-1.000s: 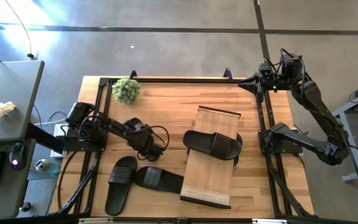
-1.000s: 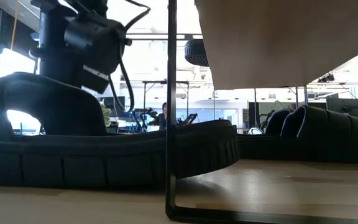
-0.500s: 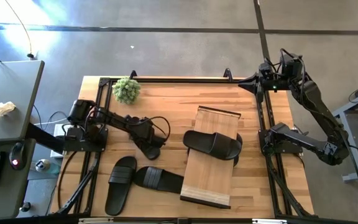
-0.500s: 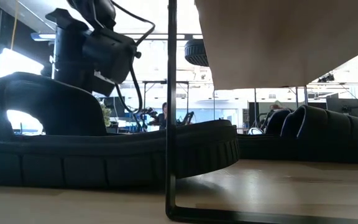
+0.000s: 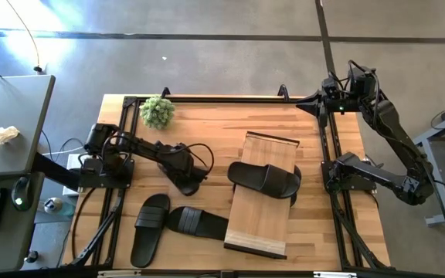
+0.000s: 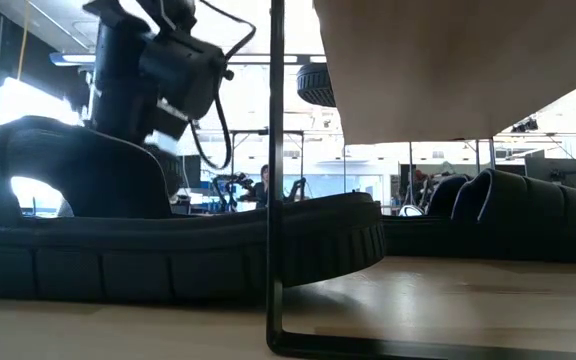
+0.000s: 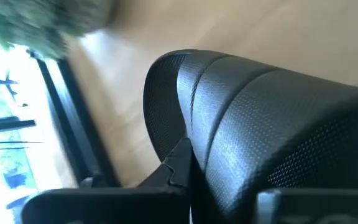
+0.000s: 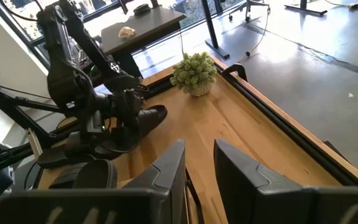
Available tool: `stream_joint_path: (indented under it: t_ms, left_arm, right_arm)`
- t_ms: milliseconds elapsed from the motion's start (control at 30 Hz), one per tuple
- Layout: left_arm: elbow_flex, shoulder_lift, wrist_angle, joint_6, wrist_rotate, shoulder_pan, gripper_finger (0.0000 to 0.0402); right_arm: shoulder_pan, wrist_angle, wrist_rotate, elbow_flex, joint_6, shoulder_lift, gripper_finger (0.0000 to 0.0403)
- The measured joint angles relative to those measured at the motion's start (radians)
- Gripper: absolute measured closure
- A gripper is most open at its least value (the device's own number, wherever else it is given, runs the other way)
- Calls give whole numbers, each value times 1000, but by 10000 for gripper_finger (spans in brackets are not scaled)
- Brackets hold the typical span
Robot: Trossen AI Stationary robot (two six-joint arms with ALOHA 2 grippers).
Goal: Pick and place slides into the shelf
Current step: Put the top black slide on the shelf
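The slide (image 8: 143, 121) I hold is a black sandal left of the shelf (image 5: 257, 224). My left gripper (image 5: 184, 176) is shut on it and hides most of it from above. A second slide (image 5: 265, 179) lies across the shelf's plank top. Two more slides (image 5: 149, 228) (image 5: 199, 222) lie soles down on the table near the front left. My right gripper (image 8: 197, 168) hangs open with nothing between its fingers, above the far right corner of the table. My left gripper pinches the slide's wide strap at its edge (image 7: 194, 134). One finger (image 7: 178, 160) is on the strap's inner side and the other is against its textured outer face. It reaches down at a slant from the table's left. Whether the sole is off the table I cannot tell.
A small green plant (image 5: 157, 112) stands at the far left. Dark frame rails (image 5: 122, 201) run along the table's left and right sides. In the low view the shelf's thin leg (image 6: 273, 180) stands in front of a near slide (image 6: 168, 250). A person (image 6: 265, 185) sits far back in the room.
My left gripper has shifted a little toward the table's far side, over the slide beside the shelf, and has shut on its strap. The other slides, the shelf and my right arm have kept still.
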Motion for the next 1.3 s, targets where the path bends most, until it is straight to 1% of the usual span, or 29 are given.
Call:
stream_joint_path:
  t_ms: [167, 233, 333, 400, 467, 500, 567, 633, 733, 800, 900, 967, 1100, 1167, 1300]
  left_arm:
    - [118, 0, -183, -37, -70, 1, 389]
    - [170, 0, -233, -48, -99, 1, 395]
    - [235, -34, -219, -6, -131, 1, 395]
    - [291, -43, -233, -3, -182, 0, 396]
    - [329, -59, -213, 18, -205, 0, 398]
    - [356, -67, -228, 24, -226, 0, 398]
    - [415, -84, -223, 38, -289, 0, 397]
    - [457, -100, -218, 99, -328, 1, 398]
    - [557, -103, -220, 158, -429, 1, 398]
    - [629, -103, -220, 299, -473, 1, 397]
    - [737, -102, -169, 553, -543, 1, 398]
    - [792, -97, -99, 744, -549, 1, 399]
    - [880, -96, 44, 1129, -516, 1, 398]
    - [895, -98, 134, 1292, -511, 1, 399]
    - [896, -93, 314, 1610, -473, 0, 398]
  right_arm:
    - [0, 0, 0, 0, 2, 0, 330]
    - [0, 0, 0, 0, 5, 0, 330]
    - [0, 0, 0, 0, 5, 0, 330]
    - [0, 0, 0, 0, 5, 0, 330]
    - [0, 0, -1, 0, 7, 0, 330]
    - [0, 0, -1, 0, 8, 0, 330]
    - [0, 0, 0, 0, 7, 0, 330]
    - [0, 0, -2, 0, 7, 0, 330]
    - [0, 0, -2, 0, 8, 0, 330]
    - [0, 1, -2, 0, 16, 0, 330]
    - [0, 19, -2, 0, 68, 0, 330]
    - [0, 28, -2, 0, 117, 0, 330]
    - [0, 49, -14, 0, 234, 0, 330]
    - [0, 70, -64, 0, 281, 6, 330]
    - [0, 152, -249, 0, 416, 39, 330]
